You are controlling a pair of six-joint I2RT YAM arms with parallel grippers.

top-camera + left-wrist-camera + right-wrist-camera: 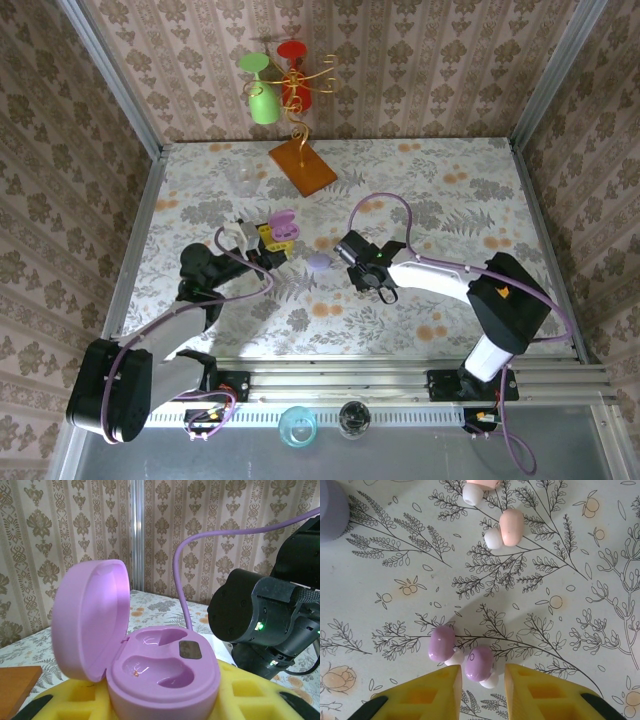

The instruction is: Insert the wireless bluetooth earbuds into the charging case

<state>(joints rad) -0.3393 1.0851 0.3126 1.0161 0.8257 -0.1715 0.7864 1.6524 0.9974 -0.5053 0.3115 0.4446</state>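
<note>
Right claw [482, 680] first: its yellow fingertips [437, 695] stand a narrow way apart, low over the table [560, 605]. One lilac bud [479, 664] lies in the gap, not yet pinched. A second lilac bud [441, 643] lies just beside it, its whitish tip apparently touching the first bud's body, right ahead of the left-hand fingertip. Two pink buds [510, 527] lie well apart from these, farther out, and a closed case [330, 505] sits off at the corner.

The left claw [165, 705] is clamped on the open case [165, 675]. The lid [90, 620] is up and both wells [150, 672] are empty, so no bud is in yet.

The risks, as I judge them:
- Closing now may catch the neighbour too, or nudge it, which would twist the target bud off line.
- The buds look smooth and rounded. A pinch off centre could squirt one out and send it rolling across the table.
- The gap is barely wider than the bud, so a small sideways error puts a fingertip on top of it rather than beside it.
- The wells are shaped, so a bud gripped in the wrong orientation would sit proud or jam.
- The right arm hangs near the held case. A hard press into a well could shift the case in its soft pads, or knock the lid.
</note>
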